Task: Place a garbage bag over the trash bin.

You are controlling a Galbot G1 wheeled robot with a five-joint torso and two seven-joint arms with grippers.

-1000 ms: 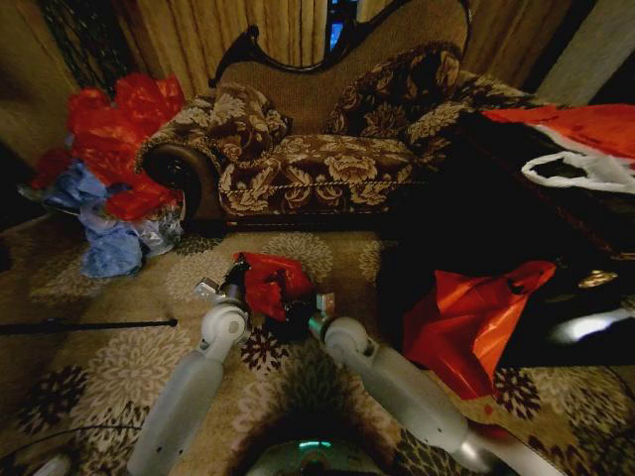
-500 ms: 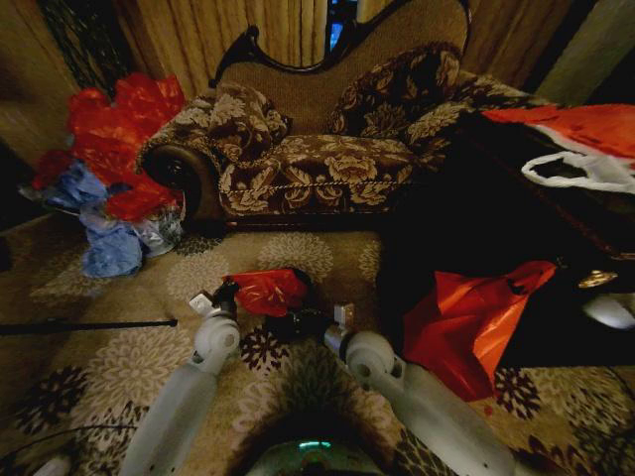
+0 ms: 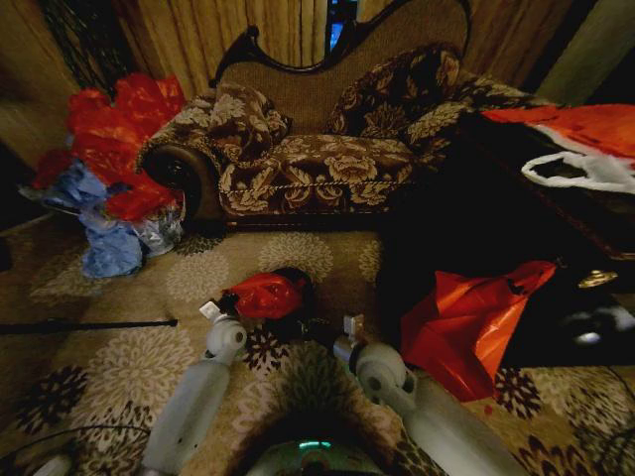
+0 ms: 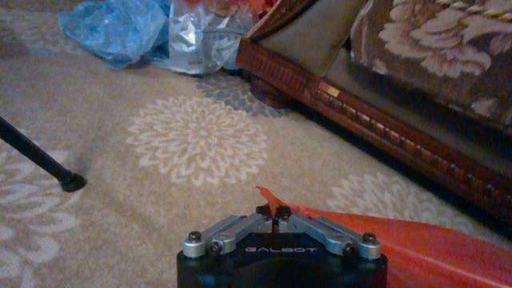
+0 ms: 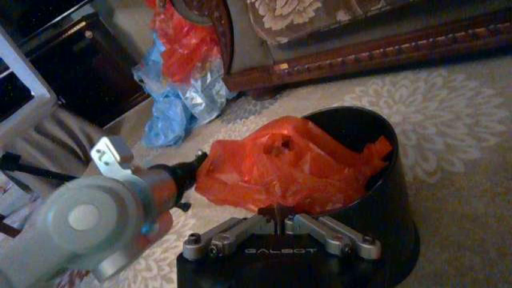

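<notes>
The garbage bag (image 3: pixel 263 295), deep red and crinkly, lies bunched over the mouth of the small black trash bin (image 3: pixel 301 285) on the carpet in front of the sofa. My left gripper (image 3: pixel 231 298) is shut on the bag's left edge; in the left wrist view its fingertips (image 4: pixel 273 211) pinch a red corner of the bag (image 4: pixel 392 246). My right gripper (image 3: pixel 310 324) is shut but empty at the bag's near edge. The right wrist view has that gripper (image 5: pixel 279 212) at the bin's near rim (image 5: pixel 389 180), with the bag (image 5: pixel 288 162) covering most of the opening and the far side still showing dark.
A patterned sofa (image 3: pixel 327 159) stands close behind the bin. A heap of red and blue bags (image 3: pixel 109 169) lies at the left. An orange-red flat bag (image 3: pixel 476 317) leans on a dark table (image 3: pixel 496 228) at the right. A black rod (image 3: pixel 89 324) lies on the carpet.
My left gripper has moved lower. The bag is still a raised bunch at the bin's mouth.
</notes>
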